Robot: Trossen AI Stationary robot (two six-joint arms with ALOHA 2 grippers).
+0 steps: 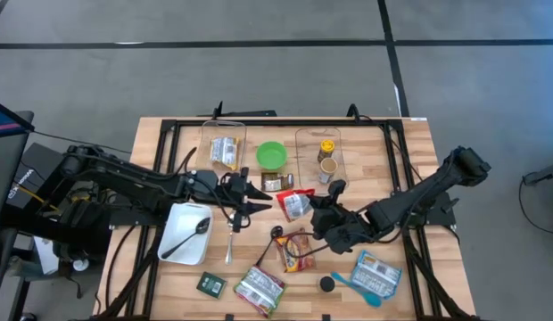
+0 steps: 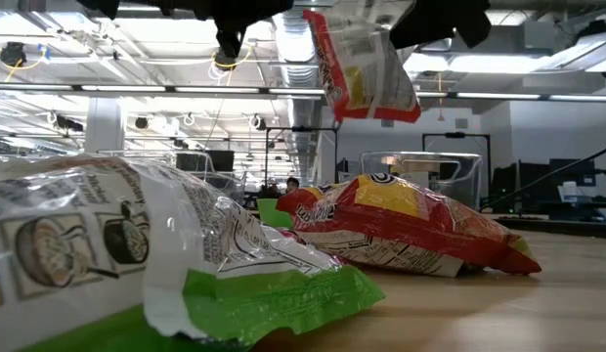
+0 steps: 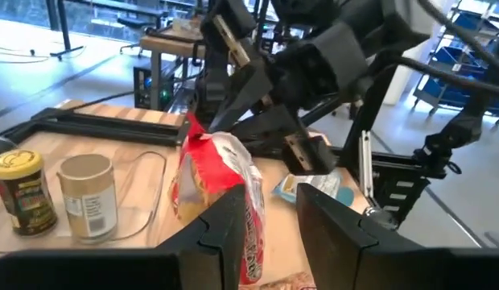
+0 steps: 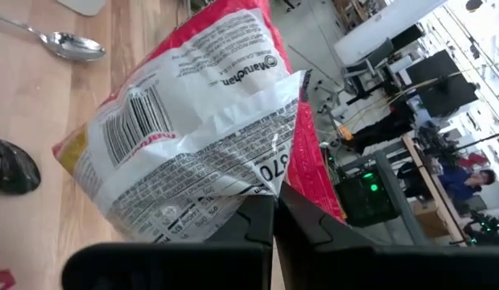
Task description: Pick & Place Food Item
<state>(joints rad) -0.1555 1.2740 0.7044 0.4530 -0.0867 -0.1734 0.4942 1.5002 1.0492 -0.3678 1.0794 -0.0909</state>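
Note:
A red-and-white food packet [image 1: 294,203] hangs over the middle of the table, also seen in the low view [image 2: 362,64]. My right gripper [image 4: 274,211] is shut on it, reaching in from the table's right [image 1: 319,211]. My left gripper [image 1: 261,200] stands just left of the packet. It points level at the packet, and its fingers [image 3: 227,234] are open with nothing between them. The packet [image 3: 221,181] shows just beyond those fingertips. My right gripper pinches the packet's crumpled white edge [image 4: 270,187] between its two shut fingers, only at that edge. The fingers come from the table's right, slanting slightly down. The packet is lifted clear of the table and hangs tilted [image 2: 367,78] below the hold.
Under the packet lies a red-yellow chip bag [image 1: 299,251]. A white dish [image 1: 174,223] with a black spoon and a metal spoon [image 1: 232,239] lie near left. Two clear containers [image 1: 225,150] [image 1: 323,156] and a green bowl [image 1: 271,156] stand at the far side. Other packets [image 1: 259,290] [image 1: 376,272] lie near the front.

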